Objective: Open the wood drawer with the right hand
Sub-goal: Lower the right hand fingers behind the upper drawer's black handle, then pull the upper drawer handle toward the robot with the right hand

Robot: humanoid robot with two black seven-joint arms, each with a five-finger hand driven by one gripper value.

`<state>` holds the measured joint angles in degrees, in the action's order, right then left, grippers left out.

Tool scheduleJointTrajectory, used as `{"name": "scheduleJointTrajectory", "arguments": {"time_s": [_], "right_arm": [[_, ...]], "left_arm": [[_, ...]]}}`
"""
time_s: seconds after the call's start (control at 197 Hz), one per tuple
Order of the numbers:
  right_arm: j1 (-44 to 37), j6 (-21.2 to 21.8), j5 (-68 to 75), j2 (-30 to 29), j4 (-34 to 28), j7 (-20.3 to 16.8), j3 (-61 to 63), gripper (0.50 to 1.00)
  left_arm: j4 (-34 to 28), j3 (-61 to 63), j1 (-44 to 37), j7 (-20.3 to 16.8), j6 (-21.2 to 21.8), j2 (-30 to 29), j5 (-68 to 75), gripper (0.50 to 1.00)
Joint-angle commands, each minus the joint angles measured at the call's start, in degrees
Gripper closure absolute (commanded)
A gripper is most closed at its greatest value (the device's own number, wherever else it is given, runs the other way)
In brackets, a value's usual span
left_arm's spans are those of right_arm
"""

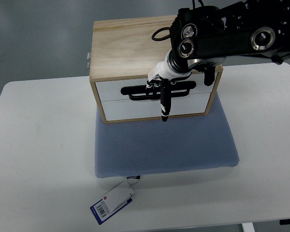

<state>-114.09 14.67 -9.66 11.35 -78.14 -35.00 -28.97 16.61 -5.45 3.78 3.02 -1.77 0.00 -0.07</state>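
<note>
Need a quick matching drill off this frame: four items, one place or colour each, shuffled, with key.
1. wooden drawer box
2. right hand
3. blue cushion
4. tag

A. lies on the white table, near edge
B. at the black handle of the top drawer front
C. light wood top, white fronts
D. under the box

Pairs: 1-C, 2-B, 3-D, 4-A

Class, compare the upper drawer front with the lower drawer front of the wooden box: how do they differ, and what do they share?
The upper drawer front carries a black slotted handle; the lower drawer front shows no handle. The right hand is at the upper drawer front's handle, while one dark finger only hangs down in front of the lower drawer front. Both are white, sit in the same wooden box and look closed.
</note>
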Motion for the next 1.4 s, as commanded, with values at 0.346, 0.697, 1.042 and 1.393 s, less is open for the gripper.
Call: {"name": "scheduleJointTrajectory", "arguments": {"time_s": [0.346, 0.697, 1.042, 1.393], "right_arm": [[3.0, 0.01, -2.03, -0.01, 0.7, 0.0, -0.12, 0.558], [3.0, 1.06, -0.27, 0.69, 0.44, 0.0, 0.85, 0.556], [0.45, 4.14, 0.6, 0.17, -1.67, 0.0, 0.85, 0.556], [0.45, 4.31, 1.83, 0.17, -2.64, 0.0, 1.03, 0.556]], "left_arm": [[0.0, 0.0, 0.0, -0.04, 0.01, 0.0, -0.02, 0.5], [-0.17, 0.0, 0.0, 0.05, 0.01, 0.0, -0.02, 0.5], [-0.08, 0.09, 0.0, -0.04, 0.01, 0.0, -0.02, 0.5], [0.36, 0.09, 0.0, 0.05, 0.01, 0.0, 0.07, 0.5]]}}
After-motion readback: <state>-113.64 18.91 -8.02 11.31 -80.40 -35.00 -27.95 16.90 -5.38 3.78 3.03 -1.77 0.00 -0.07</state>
